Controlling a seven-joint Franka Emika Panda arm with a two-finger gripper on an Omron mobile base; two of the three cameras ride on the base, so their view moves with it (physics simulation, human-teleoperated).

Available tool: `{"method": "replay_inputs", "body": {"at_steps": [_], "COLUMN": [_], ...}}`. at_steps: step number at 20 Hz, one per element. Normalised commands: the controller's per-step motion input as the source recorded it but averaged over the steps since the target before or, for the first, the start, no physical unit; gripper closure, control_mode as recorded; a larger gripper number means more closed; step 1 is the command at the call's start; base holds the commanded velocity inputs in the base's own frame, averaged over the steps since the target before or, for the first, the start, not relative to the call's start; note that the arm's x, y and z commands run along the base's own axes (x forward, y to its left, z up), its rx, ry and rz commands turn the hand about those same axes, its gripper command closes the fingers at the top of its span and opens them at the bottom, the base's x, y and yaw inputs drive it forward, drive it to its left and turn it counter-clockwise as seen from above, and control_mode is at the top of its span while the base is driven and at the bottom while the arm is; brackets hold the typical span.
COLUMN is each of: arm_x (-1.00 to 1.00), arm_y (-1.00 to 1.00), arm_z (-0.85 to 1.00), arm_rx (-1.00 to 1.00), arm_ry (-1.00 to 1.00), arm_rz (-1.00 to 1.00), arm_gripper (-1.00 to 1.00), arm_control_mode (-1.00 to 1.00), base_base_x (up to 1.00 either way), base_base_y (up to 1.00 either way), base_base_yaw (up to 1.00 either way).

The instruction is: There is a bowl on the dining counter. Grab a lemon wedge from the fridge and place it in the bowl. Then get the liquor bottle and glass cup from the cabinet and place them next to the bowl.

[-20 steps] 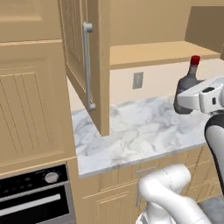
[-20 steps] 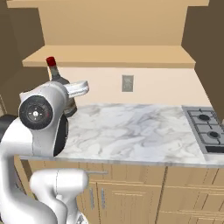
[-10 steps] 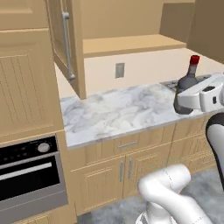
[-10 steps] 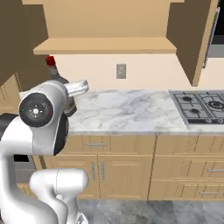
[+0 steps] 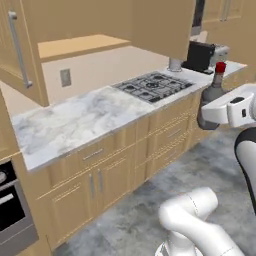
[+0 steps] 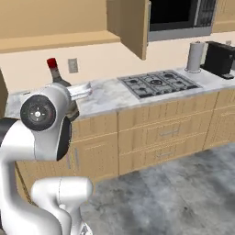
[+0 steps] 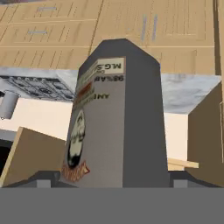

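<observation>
End effector (image 5: 212, 111) clamped wide around liquor bottle (image 7: 116, 118), carried upright in mid-air beside the counter (image 5: 75, 120), red cap (image 5: 220, 67) on top. Likely glass: rigid, heavy, slick, breakable. Best held low on the broad body, never by the neck.

Left and right base views look forward and down from behind the arm, sharing the marble counter (image 5: 75, 120) and stove (image 6: 158, 83) beyond the gripper (image 5: 212, 112). Hand view looks along the gripper, very close to the liquor bottle (image 7: 116, 122) between its fingers.
</observation>
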Motion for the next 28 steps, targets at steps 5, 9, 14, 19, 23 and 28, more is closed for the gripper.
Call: {"method": "replay_inputs", "body": {"at_steps": [5,9,14,19,23,28], "arm_x": [0.00,0.00,0.00,0.00,0.00,0.00], "arm_y": [0.00,0.00,0.00,0.00,0.00,0.00], "arm_z": [0.00,0.00,0.00,0.00,0.00,0.00], "arm_rx": [0.00,0.00,0.00,0.00,0.00,0.00], "arm_ry": [0.00,0.00,0.00,0.00,0.00,0.00], "arm_rz": [0.00,0.00,0.00,0.00,0.00,0.00], "arm_gripper": [1.00,1.00,1.00,1.00,1.00,1.00], "arm_control_mode": [1.00,1.00,1.00,1.00,1.00,1.00], "base_base_x": [-0.66,-0.61,-0.54,-0.57,-0.58,-0.43], "base_base_y": [0.10,0.14,0.16,0.16,0.14,-0.02], "base_base_yaw": [-0.78,-0.83,-0.85,-0.84,-0.83,-0.71]}}
